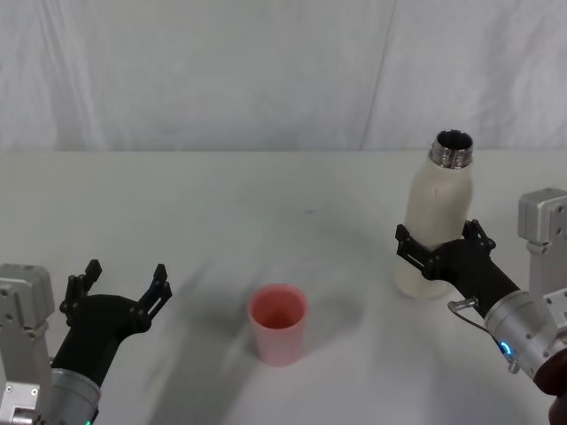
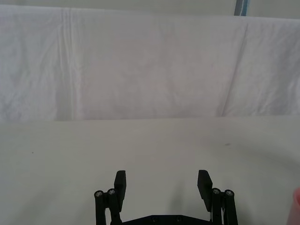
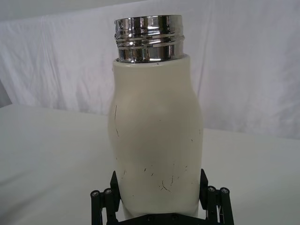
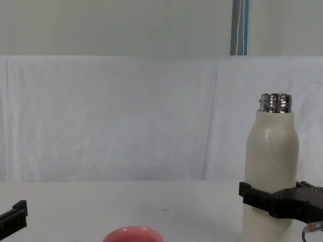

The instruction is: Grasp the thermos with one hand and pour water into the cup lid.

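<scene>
The thermos (image 1: 438, 199) is a tall cream-white bottle with an uncapped steel neck, standing upright on the right of the table (image 1: 266, 204). My right gripper (image 1: 440, 237) straddles its lower body, one finger close against each side, spread as wide as the idle left one. The right wrist view shows the thermos (image 3: 157, 131) filling the gap of the right gripper (image 3: 158, 180). The salmon-pink cup lid (image 1: 278, 323) stands mouth up near the table's front centre, apart from both grippers. My left gripper (image 1: 124, 282) hangs open at the front left, holding nothing.
White cloth covers the table and hangs as a backdrop (image 1: 266, 71). In the chest view the thermos (image 4: 272, 151) rises on the right and the cup lid's rim (image 4: 132, 235) shows at the bottom. Bare table lies between lid and thermos.
</scene>
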Robot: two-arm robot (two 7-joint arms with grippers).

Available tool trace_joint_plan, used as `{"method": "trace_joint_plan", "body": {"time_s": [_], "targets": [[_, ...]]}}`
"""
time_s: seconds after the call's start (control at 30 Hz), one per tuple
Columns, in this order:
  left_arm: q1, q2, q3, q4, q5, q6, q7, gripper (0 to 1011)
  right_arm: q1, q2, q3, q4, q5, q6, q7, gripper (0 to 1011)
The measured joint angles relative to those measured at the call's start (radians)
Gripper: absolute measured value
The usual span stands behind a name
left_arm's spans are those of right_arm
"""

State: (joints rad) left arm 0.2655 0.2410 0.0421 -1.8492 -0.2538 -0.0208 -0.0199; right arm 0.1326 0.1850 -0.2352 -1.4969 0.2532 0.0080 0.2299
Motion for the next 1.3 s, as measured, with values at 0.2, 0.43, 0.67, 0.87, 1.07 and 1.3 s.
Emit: {"method": "trace_joint_plan", "body": {"time_s": [0.2, 0.43, 0.67, 0.87, 1.07, 1.3], "targets": [[0.000, 0.000, 0.000, 0.000, 0.000, 0.000, 0.000, 1001, 0.001, 0.000, -0.002, 0.006, 0.000, 0.001, 0.000, 960], [0.000, 0.000, 0.000, 0.000, 0.000, 0.000, 0.000, 1001, 0.003, 0.000, -0.003, 0.009, 0.000, 0.007, 0.001, 960], [0.000, 0.000, 0.000, 0.000, 0.000, 0.000, 0.000, 1001, 0.002, 0.004, -0.003, 0.010, 0.000, 0.008, 0.002, 960], [0.000, 0.000, 0.000, 0.000, 0.000, 0.000, 0.000, 1001, 0.002, 0.006, -0.006, 0.011, -0.005, 0.009, 0.003, 960], [0.000, 0.000, 0.000, 0.000, 0.000, 0.000, 0.000, 1001, 0.002, 0.007, -0.007, 0.012, -0.007, 0.011, 0.003, 960], [0.000, 0.000, 0.000, 0.000, 0.000, 0.000, 0.000, 1001, 0.002, 0.007, -0.007, 0.012, -0.007, 0.011, 0.004, 960]]}}
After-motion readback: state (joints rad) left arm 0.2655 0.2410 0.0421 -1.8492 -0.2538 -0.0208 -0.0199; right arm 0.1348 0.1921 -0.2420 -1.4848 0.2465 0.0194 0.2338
